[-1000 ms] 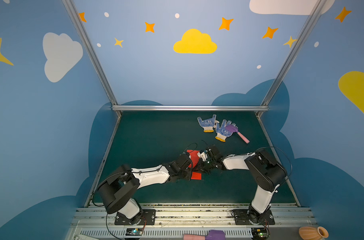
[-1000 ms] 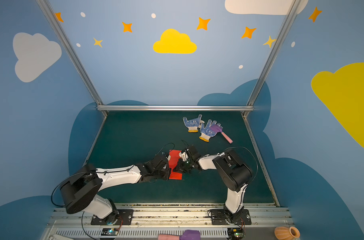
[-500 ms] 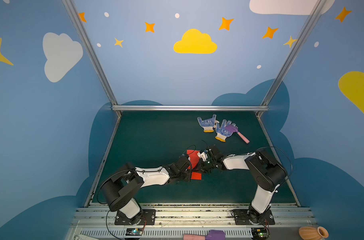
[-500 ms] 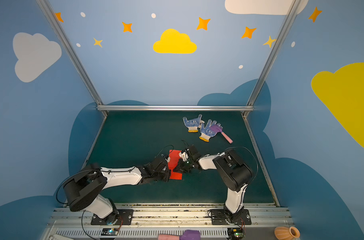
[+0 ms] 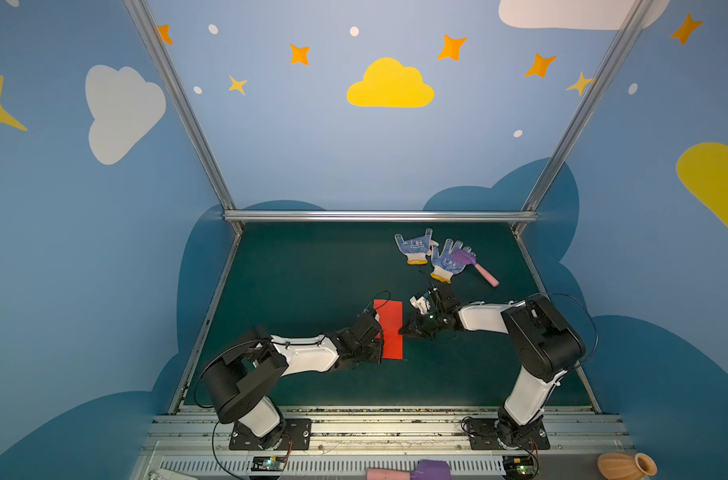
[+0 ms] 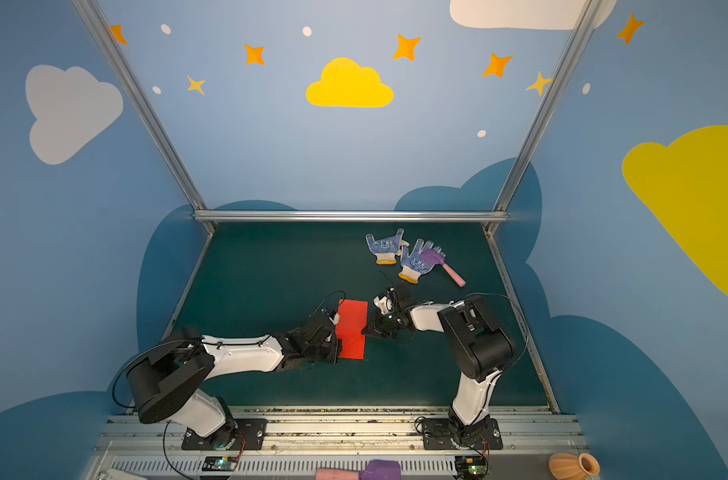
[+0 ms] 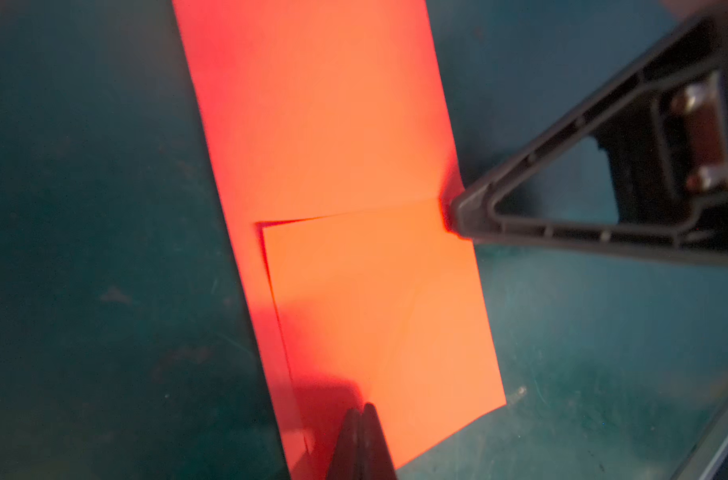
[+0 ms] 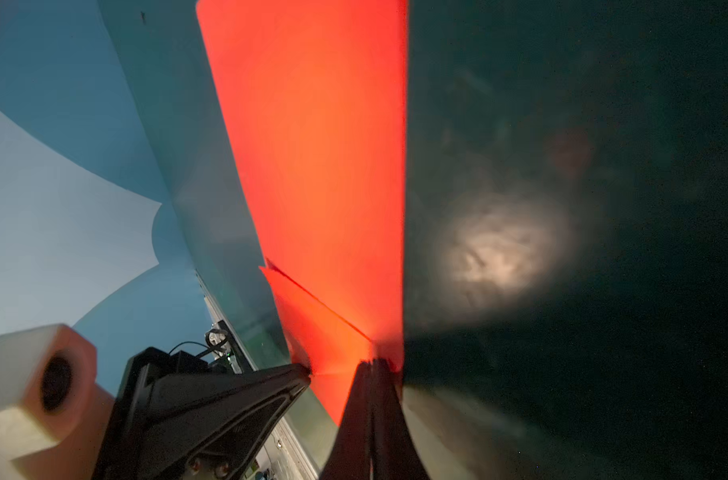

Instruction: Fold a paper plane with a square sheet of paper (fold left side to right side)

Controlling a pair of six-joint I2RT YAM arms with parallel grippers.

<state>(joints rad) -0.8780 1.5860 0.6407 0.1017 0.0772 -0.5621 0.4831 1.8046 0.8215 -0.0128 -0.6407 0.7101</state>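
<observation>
The square sheet of paper (image 5: 389, 320) lies flat on the dark green mat (image 5: 312, 282), right between the two grippers. The left gripper (image 5: 380, 338) is at its left long side. The right gripper (image 5: 403, 330) is at its right long side, about half way along. Both grippers are closed tight, with their two fingers pushed together, and neither one holds anything. In the left wrist view the left gripper's fingertips (image 7: 354, 428) rest on the near part of the paper. The right gripper's tip touches the paper's edge just where a flap ends. I cannot tell for sure if that tip pushes down or only touches.

The paper is bright red and looks like a long thin strip, not a square. The near half has a second layer folded over it. The flap's edge runs across the strip, and its corner lifts a little and throws a thin dark shadow. The far half looks smooth.
</observation>
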